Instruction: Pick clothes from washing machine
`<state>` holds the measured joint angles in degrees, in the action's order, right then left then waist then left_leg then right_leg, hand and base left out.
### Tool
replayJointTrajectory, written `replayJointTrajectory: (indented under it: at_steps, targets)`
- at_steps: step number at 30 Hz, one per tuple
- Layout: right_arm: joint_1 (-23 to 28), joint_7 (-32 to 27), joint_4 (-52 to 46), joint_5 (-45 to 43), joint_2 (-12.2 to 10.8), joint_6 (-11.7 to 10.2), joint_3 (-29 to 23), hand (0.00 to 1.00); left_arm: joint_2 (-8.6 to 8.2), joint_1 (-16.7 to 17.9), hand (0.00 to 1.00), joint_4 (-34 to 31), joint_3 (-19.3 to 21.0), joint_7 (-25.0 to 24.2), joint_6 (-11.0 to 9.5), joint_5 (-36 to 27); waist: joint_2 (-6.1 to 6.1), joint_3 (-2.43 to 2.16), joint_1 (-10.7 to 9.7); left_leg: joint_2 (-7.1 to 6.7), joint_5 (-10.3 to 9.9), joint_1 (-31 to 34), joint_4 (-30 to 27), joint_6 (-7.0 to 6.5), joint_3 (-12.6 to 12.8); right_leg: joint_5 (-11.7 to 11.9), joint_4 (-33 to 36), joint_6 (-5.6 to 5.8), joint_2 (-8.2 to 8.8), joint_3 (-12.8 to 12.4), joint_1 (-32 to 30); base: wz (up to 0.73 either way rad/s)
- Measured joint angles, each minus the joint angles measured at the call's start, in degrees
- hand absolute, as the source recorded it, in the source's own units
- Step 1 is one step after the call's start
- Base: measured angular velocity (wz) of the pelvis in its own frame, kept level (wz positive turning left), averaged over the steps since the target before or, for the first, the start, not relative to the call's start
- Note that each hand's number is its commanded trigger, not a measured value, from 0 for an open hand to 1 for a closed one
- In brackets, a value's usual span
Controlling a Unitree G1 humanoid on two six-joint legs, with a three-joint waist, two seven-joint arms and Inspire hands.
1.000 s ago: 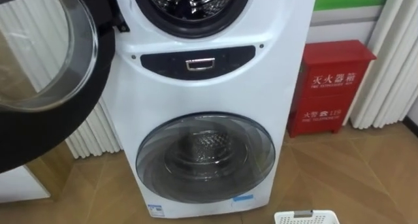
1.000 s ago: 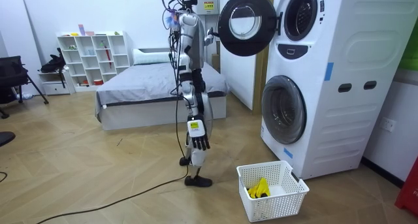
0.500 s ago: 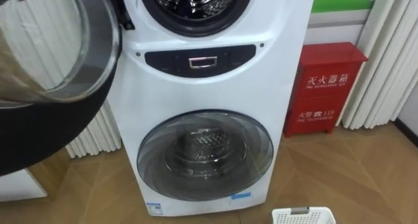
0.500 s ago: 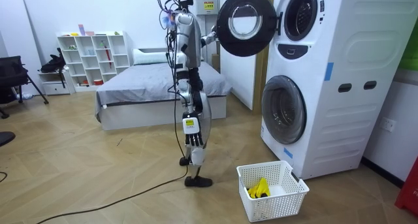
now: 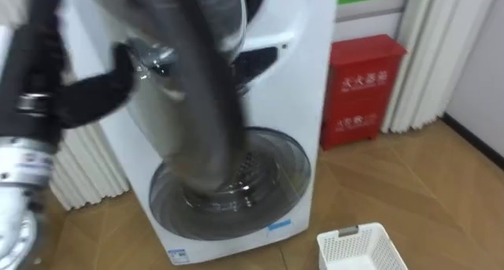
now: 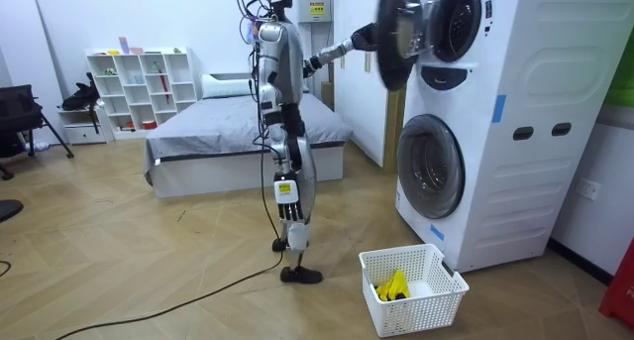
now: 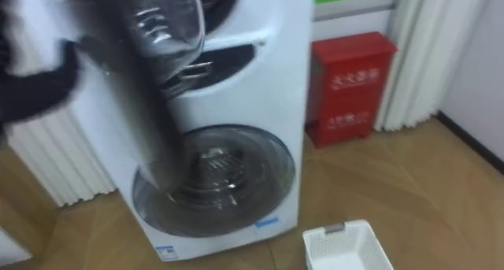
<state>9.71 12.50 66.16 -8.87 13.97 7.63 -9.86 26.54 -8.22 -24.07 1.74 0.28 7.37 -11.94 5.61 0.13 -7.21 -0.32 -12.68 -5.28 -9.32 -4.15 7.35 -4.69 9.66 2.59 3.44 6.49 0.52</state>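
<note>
Left robot hand (image 5: 106, 89) at upper door (image 6: 393, 38), grip unclear; door stands half-shut between it and drum (image 6: 458, 23), upper right; right robot hand (image 6: 286, 209) hangs relaxed.

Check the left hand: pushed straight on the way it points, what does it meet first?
The upper door: the left hand seems to be against its outer face. Behind the door is the upper drum; depth is unclear.

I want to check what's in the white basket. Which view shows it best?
The room view: the whole basket sits by the washing machine, a yellow item inside. Both eye views crop it at the bottom edge.
</note>
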Motion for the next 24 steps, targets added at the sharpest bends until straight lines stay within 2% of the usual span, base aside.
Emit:
replayJointTrajectory:
  at_steps: [2,5,8,10,12,14,16,18,20,21,23,24]
  targets:
    - [-0.77,-0.33,-0.01,0.67,0.23,0.08,2.45,0.0,-0.53,-1.24,0.0,-0.2,-2.67,-3.31,0.94,-2.7,0.11,-0.08,-0.23,0.34,-0.13,-0.27,0.09,0.23,0.37,-0.05,0.03,-0.09,-0.38,0.02,-0.12,-0.07]
    - [-1.78,-0.88,0.02,0.78,0.24,0.79,4.3,0.0,-0.63,-1.62,0.0,-0.29,-4.5,-5.75,2.29,-4.87,-0.11,0.03,-0.24,0.6,-0.29,-0.42,0.13,0.48,0.6,-0.14,-0.01,-0.24,-0.69,-0.03,-0.38,-0.09]
    - [-1.79,-2.06,0.25,2.08,0.27,1.05,4.29,0.0,-0.63,-2.23,0.0,-0.18,-4.83,-6.25,3.44,-5.42,0.06,0.13,-0.24,0.62,-0.29,-0.41,0.14,0.49,0.61,-0.17,-0.08,-0.27,-0.7,-0.1,-0.39,0.0]
    - [-1.87,-2.74,0.27,2.49,0.26,1.22,4.3,0.0,-0.77,-2.63,0.0,0.23,-4.84,-6.25,3.51,-5.6,0.14,0.28,-0.23,0.61,-0.29,-0.43,0.2,0.49,0.63,-0.18,-0.07,-0.27,-0.7,-0.14,-0.41,0.0]
    - [-1.89,-3.66,0.27,2.78,0.26,1.22,4.3,0.0,-1.38,-2.62,0.0,0.81,-4.86,-6.25,3.61,-5.11,0.28,0.47,-0.19,0.61,-0.29,-0.52,0.56,0.49,0.82,-0.18,-0.07,-0.27,-0.72,-0.24,-0.51,-0.03]
    - [-2.19,-4.77,0.27,2.82,0.27,1.19,4.88,0.0,-3.09,-2.6,0.0,2.54,-5.02,-6.12,3.54,-4.1,0.27,0.91,-0.17,0.63,-0.29,-0.42,0.76,0.49,1.39,-0.25,0.02,-0.38,-0.74,-0.36,-0.75,-0.1]
    - [-2.22,-5.59,0.11,2.91,0.26,1.12,5.73,0.0,-4.59,-1.84,0.0,5.14,-5.3,-5.88,3.46,-3.58,0.01,1.12,-0.12,0.71,-0.31,-0.51,0.95,0.53,1.75,-0.3,0.03,-0.46,-0.89,-0.67,-0.81,-0.12]
    - [-2.21,-6.57,0.02,3.9,0.18,1.11,6.52,0.0,-6.16,1.32,0.0,9.23,-5.66,-5.84,2.22,-2.58,-0.16,1.22,-0.08,0.86,-0.44,-1.3,1.16,0.76,2.34,-0.5,0.11,-0.72,-1.18,-1.01,-0.57,-0.22]
    - [-2.13,-7.92,-0.2,4.56,-0.34,1.17,6.49,0.0,-10.2,7.76,0.0,19.84,-6.54,-5.64,-0.69,3.0,-0.51,0.94,-0.14,1.1,-0.65,-2.4,1.54,1.12,3.28,-1.33,0.41,-0.98,-1.42,-1.24,-0.02,-0.2]
    - [-2.12,-8.41,-0.29,5.13,-0.63,1.14,6.51,0.0,-11.44,9.41,0.0,23.12,-6.71,-5.41,-0.77,4.55,-0.79,0.8,-0.21,1.15,-0.7,-2.47,1.52,1.21,3.32,-1.55,0.54,-1.04,-1.47,-1.21,-0.06,-0.1]
    - [-2.02,-10.48,-0.37,12.09,-2.58,0.55,6.2,0.0,-14.48,14.42,0.0,39.89,-7.45,-4.04,-1.26,9.17,-2.69,0.45,0.16,1.28,-0.79,-3.02,1.49,1.8,3.53,-2.07,0.81,-1.53,-2.0,-1.11,0.19,0.0]
    - [-1.9,-10.83,-0.78,14.16,-3.29,0.14,6.22,0.0,-14.86,15.46,0.0,44.15,-7.42,-3.24,-1.13,10.11,-3.29,0.29,0.26,1.48,-0.91,-3.24,1.47,2.03,3.45,-2.14,0.65,-1.65,-2.25,-1.12,0.45,0.0]
